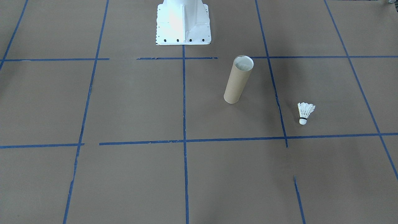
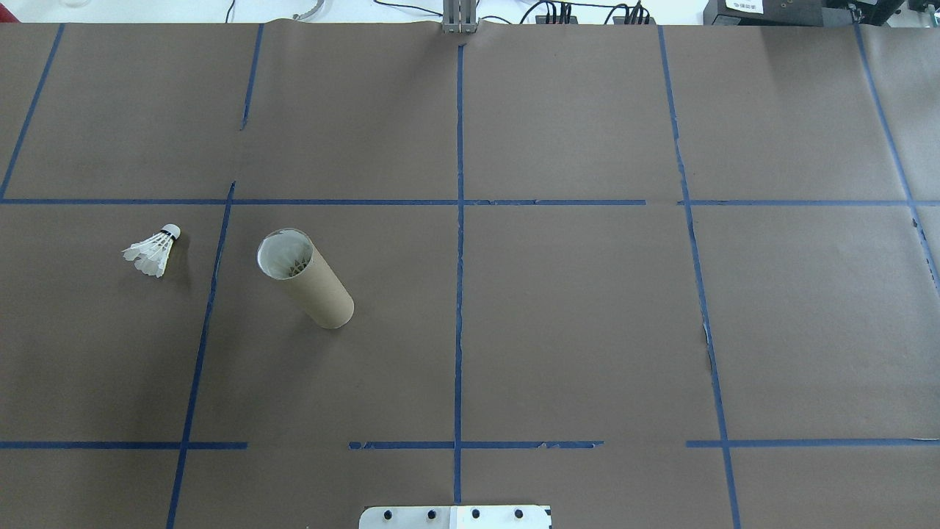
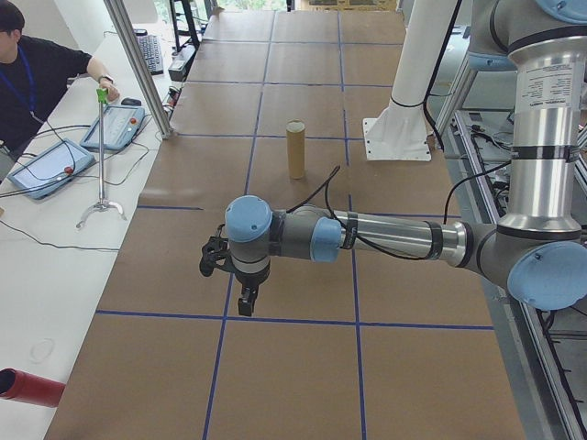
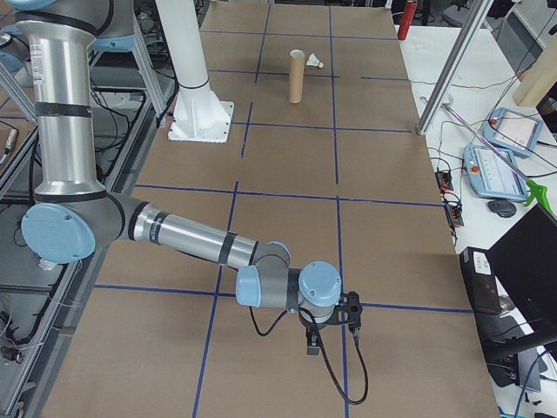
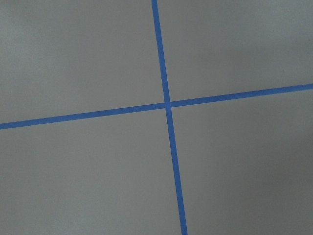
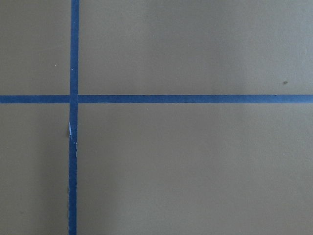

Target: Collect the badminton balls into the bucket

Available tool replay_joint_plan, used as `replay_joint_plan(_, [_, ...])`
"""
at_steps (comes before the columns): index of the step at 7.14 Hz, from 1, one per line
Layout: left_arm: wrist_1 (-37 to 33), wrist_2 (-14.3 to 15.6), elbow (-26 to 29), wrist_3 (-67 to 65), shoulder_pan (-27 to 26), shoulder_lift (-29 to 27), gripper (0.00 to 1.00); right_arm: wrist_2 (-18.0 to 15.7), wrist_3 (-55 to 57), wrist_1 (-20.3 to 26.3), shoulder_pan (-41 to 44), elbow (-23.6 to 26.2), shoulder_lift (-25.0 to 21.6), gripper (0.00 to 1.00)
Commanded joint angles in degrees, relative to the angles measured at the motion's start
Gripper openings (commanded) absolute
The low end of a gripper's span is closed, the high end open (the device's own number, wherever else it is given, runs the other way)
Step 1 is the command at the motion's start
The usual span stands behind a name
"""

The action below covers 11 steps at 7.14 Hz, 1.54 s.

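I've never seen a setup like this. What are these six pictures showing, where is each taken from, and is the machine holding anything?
It is a robot with two arms at a paper-covered table marked with blue tape. Two pictures look down on the table, one from behind the robot and one facing it. Two are taken from the table's ends, and two come from cameras on the wrists, which show only paper and tape. On the table a cardboard tube, the bucket, stands upright, with a white shuttlecock lying apart beside it. The left end effector and right end effector hang over bare paper far from both. Neither seems to hold anything, though the side views cannot show whether they are open.
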Motion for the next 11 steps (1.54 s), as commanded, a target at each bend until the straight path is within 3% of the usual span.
replay_joint_plan(1, [0.0, 0.0, -0.2, 0.1, 0.0, -0.2, 1.00, 0.0, 0.0, 0.0, 0.0, 0.0, 0.0, 1.00])
replay_joint_plan(4, [-0.5, 0.1, -0.3, 0.0, 0.1, -1.0, 1.00, 0.0, 0.0, 0.0, 0.0, 0.0, 0.0, 1.00])
replay_joint_plan(7, [-1.7, 1.0, 3.0, 0.1, 0.1, -8.4, 1.00, 0.0, -0.1, 0.0, 0.0, 0.0, 0.0, 1.00])
replay_joint_plan(8, [-6.6, 0.5, 3.4, -8.9, 0.1, -8.0, 1.00, 0.0, 0.0, 0.0, 0.0, 0.0, 0.0, 1.00])
replay_joint_plan(9, [-16.3, 0.2, 5.1, -20.7, 0.7, -6.4, 1.00, 0.0, 0.0, 0.0, 0.0, 0.0, 0.0, 1.00])
replay_joint_plan(11, [-33.8, 0.7, 8.2, -34.8, 6.1, -2.4, 1.00, 0.0, 0.0, 0.0, 0.0, 0.0, 0.0, 1.00])
